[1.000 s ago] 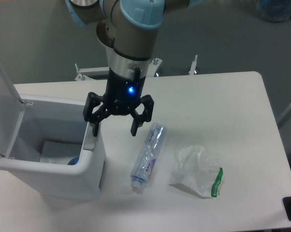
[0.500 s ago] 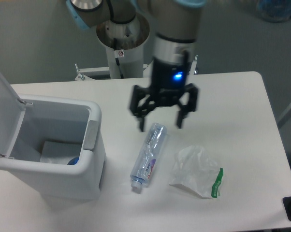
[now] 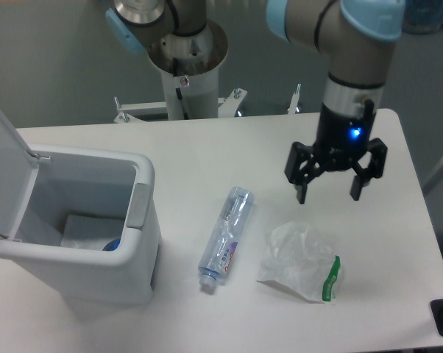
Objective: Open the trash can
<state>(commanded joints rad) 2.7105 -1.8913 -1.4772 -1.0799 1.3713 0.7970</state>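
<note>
The trash can point(image 3: 82, 235) sits at the left end of the white table point(image 3: 207, 154), and its flat lid point(image 3: 4, 169) is already swung up and back, standing nearly upright on the far left so the inside is open to view, with something pale and a bit of blue lying at the bottom. The grey tab point(image 3: 138, 206) on its front lip is untouched now. What catches my eye is how far the arm has travelled: a second ago the gripper point(image 3: 330, 195) was right at that front lip, half a second ago it hung over the middle of the table above the clear plastic bottle point(image 3: 227, 235), and now it is well over on the right side, above the table just beyond the crumpled plastic bag point(image 3: 299, 261) with its green strip. Its black fingers are spread wide and carry nothing, and a blue light glows on the wrist. Bottle and bag lie where they lay before, the bottle between can and bag, none of them touching. To me that says the opening is done: the lid stays up by itself, and the arm is simply clearing off, well apart from the can
</note>
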